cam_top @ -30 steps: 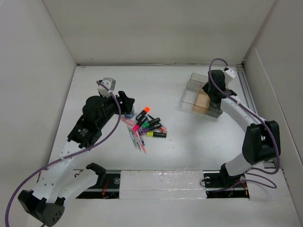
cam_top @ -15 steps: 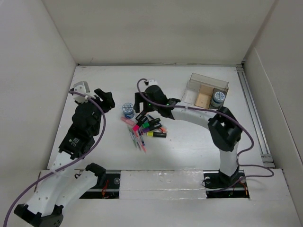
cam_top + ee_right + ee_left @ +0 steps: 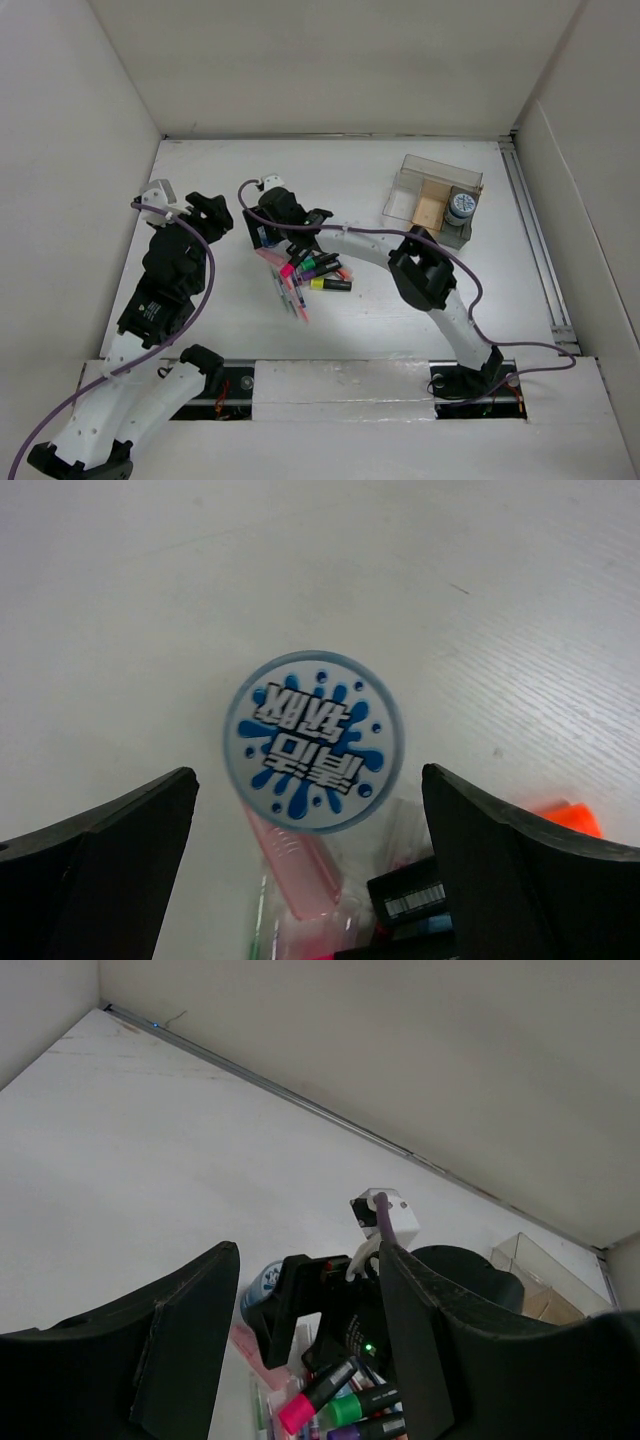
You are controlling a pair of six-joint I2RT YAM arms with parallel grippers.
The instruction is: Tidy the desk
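On the white desk (image 3: 400,300) a small round jar with a blue splash-pattern lid (image 3: 312,742) stands at the left end of a pile of markers and pens (image 3: 312,266). My right gripper (image 3: 308,780) hangs right above that jar, open, one finger to each side of the lid and not touching it. In the top view the right gripper (image 3: 266,232) covers most of the jar. My left gripper (image 3: 212,212) hovers to the left of it, open and holding nothing. Its wrist view looks at the right gripper, the jar (image 3: 258,1288) and the markers (image 3: 330,1400).
A clear compartmented organizer (image 3: 430,200) sits at the back right, with a second blue-lidded jar (image 3: 460,207) and a tan block (image 3: 430,208) inside. A pink piece (image 3: 300,865) lies beside the jar at the pile's left end. White walls close in the desk on three sides.
My right arm swung from the organizer, leaving a jar in it, across to the jar by the markers. My left gripper drew back to the left, away from that jar.
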